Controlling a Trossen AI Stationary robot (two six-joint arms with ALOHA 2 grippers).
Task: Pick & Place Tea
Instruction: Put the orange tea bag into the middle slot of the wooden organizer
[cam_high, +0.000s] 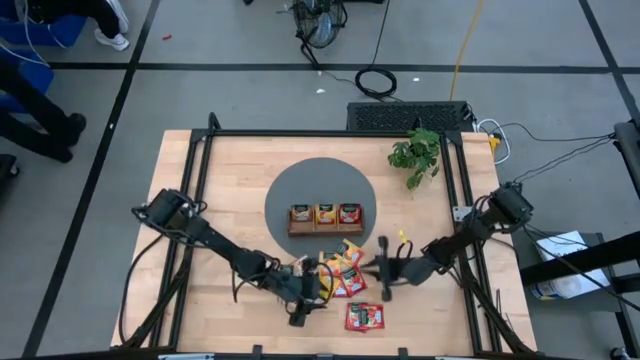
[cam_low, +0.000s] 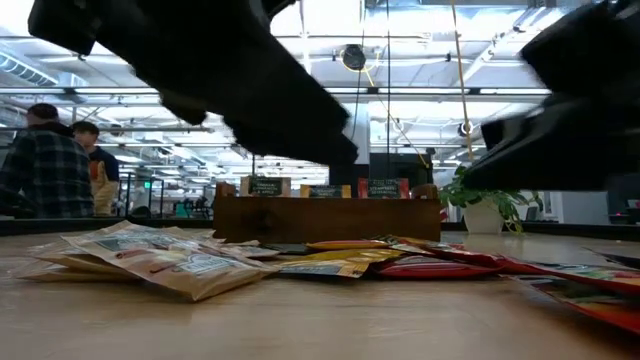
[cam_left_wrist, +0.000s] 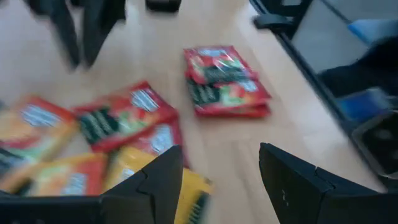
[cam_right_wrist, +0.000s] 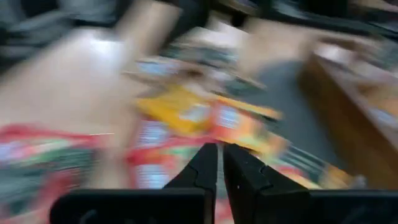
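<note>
High view: we see three sachets (cam_high: 325, 213) in the tray (cam_high: 325, 230), and many more loose on the bench (cam_high: 230, 180). Our left gripper (cam_high: 300, 305) has open jaws; right gripper (cam_high: 385, 270) jaws are closed, holding nothing.

We see both dark six-joint arms reaching inward at the table's near side: left gripper (cam_left_wrist: 217, 180) fingers spread apart, right gripper (cam_right_wrist: 221, 163) fingers closed, empty.

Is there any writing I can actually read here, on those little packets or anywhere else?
No text can be read.
Flat red, orange and tan tea sachets: dark green labels carry print, too blurred.
Long brown wooden tray: cards standing in it bear lettering, too small.
No other signs can be made out.
</note>
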